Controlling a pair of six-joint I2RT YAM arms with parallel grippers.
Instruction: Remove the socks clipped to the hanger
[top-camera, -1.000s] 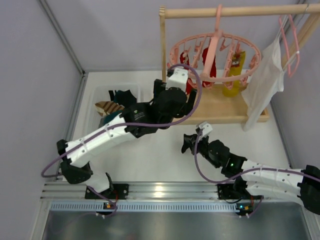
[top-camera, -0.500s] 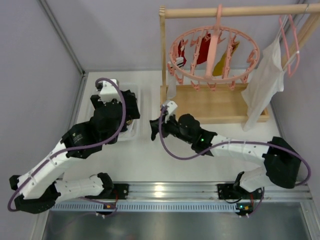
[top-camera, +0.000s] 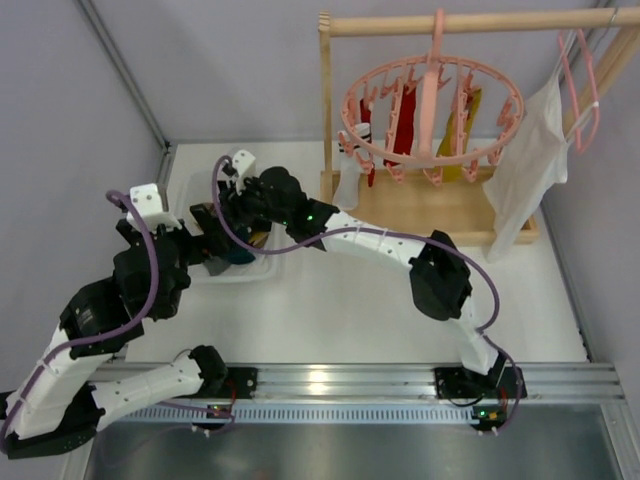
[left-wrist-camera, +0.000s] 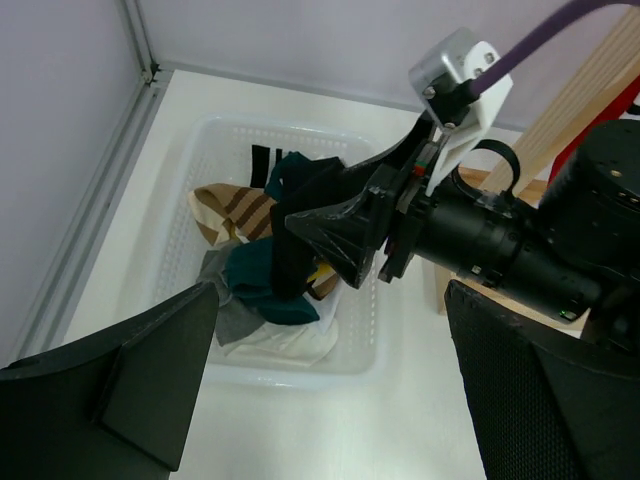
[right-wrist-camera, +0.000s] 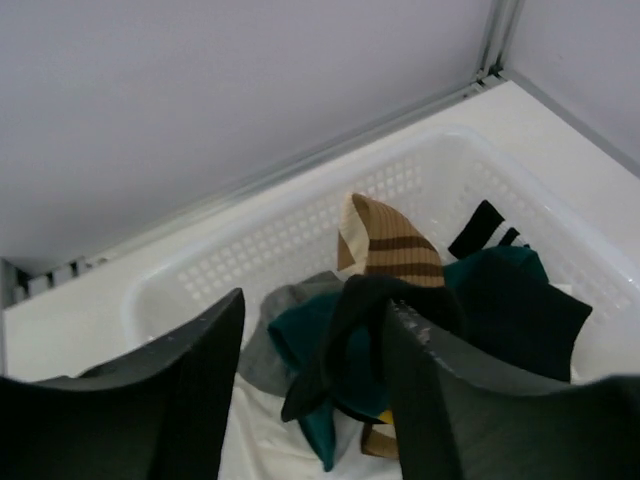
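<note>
— So, how much room is there on the table (top-camera: 330, 320)?

— Its widest bare stretch runs from the near edge up to the wooden rack (top-camera: 430, 212), which stands along the far edge toward the far right corner. Grey walls hem the left and far edges. The right arm (top-camera: 440, 285) reaches slantwise over that stretch to the far left corner. The left arm (top-camera: 100, 320) lies along the left edge.

— And on the rack?

— A white garment (top-camera: 525, 170) hangs at its right end. The hanger (top-camera: 432, 85) is hooked on the top rail, its ring roughly level under the hook. Clipped to it, a white sock (top-camera: 345, 185), a red sock (top-camera: 402, 120) and a yellow sock (top-camera: 470, 115) hang with their long axes straight down.

— The container?

— A white basket (left-wrist-camera: 290, 372) sits in the far left corner. It holds a tan striped sock (right-wrist-camera: 385, 245), a teal sock (left-wrist-camera: 262, 285) and pale fabric (left-wrist-camera: 280, 340) beneath.

— Grippers?

— Both are over the basket. The right gripper (right-wrist-camera: 315, 310) has its fingers apart, with a black sock (right-wrist-camera: 345, 335) dangling loose in the gap. The left gripper (left-wrist-camera: 332, 290) is spread wide, gripping nothing.
</note>
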